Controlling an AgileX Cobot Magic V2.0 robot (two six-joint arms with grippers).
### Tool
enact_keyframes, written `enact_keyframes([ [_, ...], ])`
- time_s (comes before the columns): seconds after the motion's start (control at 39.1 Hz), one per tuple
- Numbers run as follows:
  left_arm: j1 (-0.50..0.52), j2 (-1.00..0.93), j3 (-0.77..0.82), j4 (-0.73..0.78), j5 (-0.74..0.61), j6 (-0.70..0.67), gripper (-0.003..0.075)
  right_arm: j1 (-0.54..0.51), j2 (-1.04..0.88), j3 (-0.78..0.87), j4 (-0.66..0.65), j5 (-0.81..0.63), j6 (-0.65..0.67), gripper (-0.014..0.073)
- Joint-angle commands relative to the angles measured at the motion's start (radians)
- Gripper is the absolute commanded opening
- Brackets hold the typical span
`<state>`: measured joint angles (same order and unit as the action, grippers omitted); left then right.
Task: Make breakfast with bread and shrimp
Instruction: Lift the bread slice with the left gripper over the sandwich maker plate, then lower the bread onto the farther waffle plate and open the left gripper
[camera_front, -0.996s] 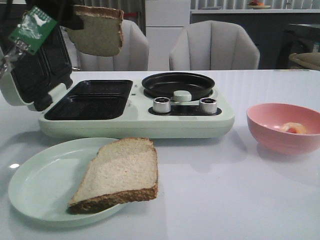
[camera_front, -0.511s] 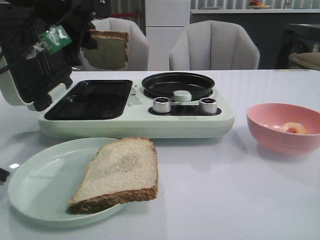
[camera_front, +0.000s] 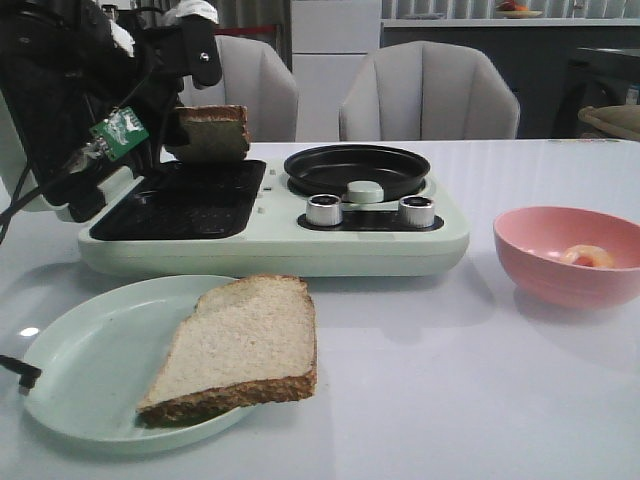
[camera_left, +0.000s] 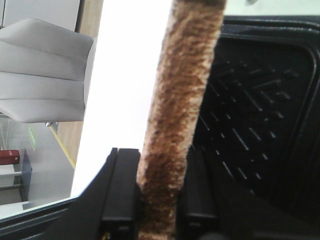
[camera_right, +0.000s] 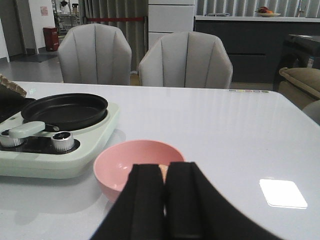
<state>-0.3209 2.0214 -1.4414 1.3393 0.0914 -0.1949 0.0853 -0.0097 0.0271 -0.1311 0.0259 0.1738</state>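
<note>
The left claw (camera_left: 159, 200) pinches one bread slice (camera_front: 212, 133) above the open grill (camera_front: 180, 205); the second slice (camera_front: 240, 345), on a plate (camera_front: 90, 370), and the shrimp (camera_front: 588, 257), in a bowl (camera_front: 560, 280), wait untouched, the right claw (camera_right: 165, 195) pressed together.

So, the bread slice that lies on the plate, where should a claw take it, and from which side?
Probably by the crust edge nearest the camera, coming from the front. The bread slice leans on the plate rim, so that edge overhangs and a finger could slip beneath.

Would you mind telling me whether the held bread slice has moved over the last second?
Yes. The held bread slice has come down, from level with the chair back to just above the sandwich maker's grill plate.
</note>
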Motion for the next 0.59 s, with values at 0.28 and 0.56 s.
enact_keyframes([
  [0.28, -0.005, -0.047, 0.043, -0.079, -0.024, -0.014, 0.0284, -0.001, -0.022, -0.017, -0.013, -0.08, -0.003, 0.0155],
  [0.56, -0.021, -0.053, 0.043, -0.083, -0.008, -0.014, 0.0618, -0.001, -0.022, -0.017, -0.013, -0.08, -0.003, 0.0155],
])
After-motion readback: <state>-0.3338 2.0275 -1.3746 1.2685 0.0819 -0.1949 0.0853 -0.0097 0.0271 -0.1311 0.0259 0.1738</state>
